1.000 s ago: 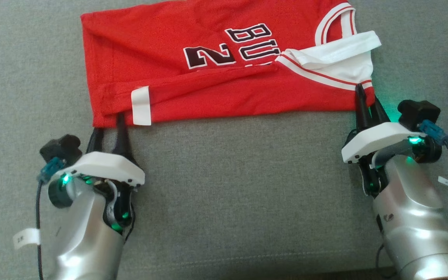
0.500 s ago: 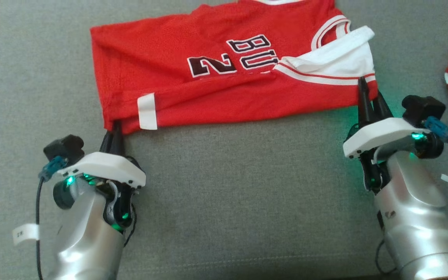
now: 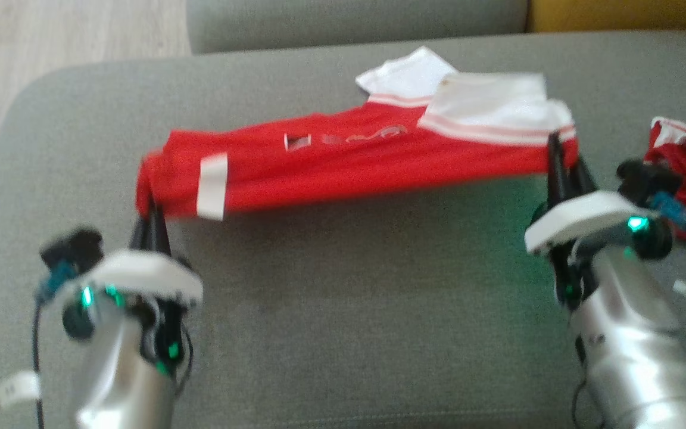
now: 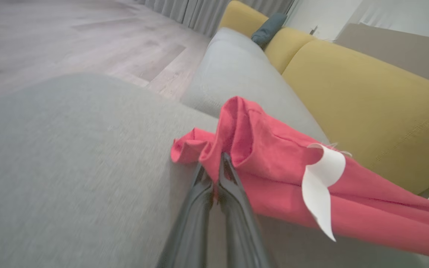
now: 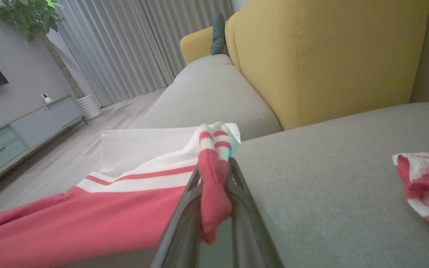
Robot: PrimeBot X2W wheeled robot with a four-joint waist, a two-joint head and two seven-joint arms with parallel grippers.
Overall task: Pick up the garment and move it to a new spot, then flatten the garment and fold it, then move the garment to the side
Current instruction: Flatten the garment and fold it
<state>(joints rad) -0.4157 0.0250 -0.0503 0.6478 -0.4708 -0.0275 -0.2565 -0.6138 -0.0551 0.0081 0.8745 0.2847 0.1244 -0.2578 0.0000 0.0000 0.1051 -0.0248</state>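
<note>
The jersey (image 3: pixel 349 173) is strung out sideways across the grey seat (image 3: pixel 349 310), its near edge pulled into a straight red band between the two arms. The left tool (image 3: pixel 151 202) has its fingers pressed together on the bunched red corner at the jersey's left end. From that wrist you can see the fingertips (image 4: pixel 225 163) buried in a fold of the cloth, with that end raised off the seat. A white tag (image 3: pixel 212 186) hangs from the edge just right of that grip. The right tool (image 3: pixel 557 149) is nearly closed on the other end, where a red fold with red and white striped trim is pinched between its fingers (image 5: pixel 184 208) and droops down between them. The white part of the jersey lies behind the red band, towards the back of the seat. The head view is blurred, so I cannot tell how much of it is touching the seat. A second heap of red and white cloth (image 3: pixel 685 179) sits on the seat just right of the right tool, apart from the jersey. A yellow backrest (image 5: pixel 330 56) rises behind the seat, and pale wood floor (image 3: pixel 51 36) shows past its left end.
</note>
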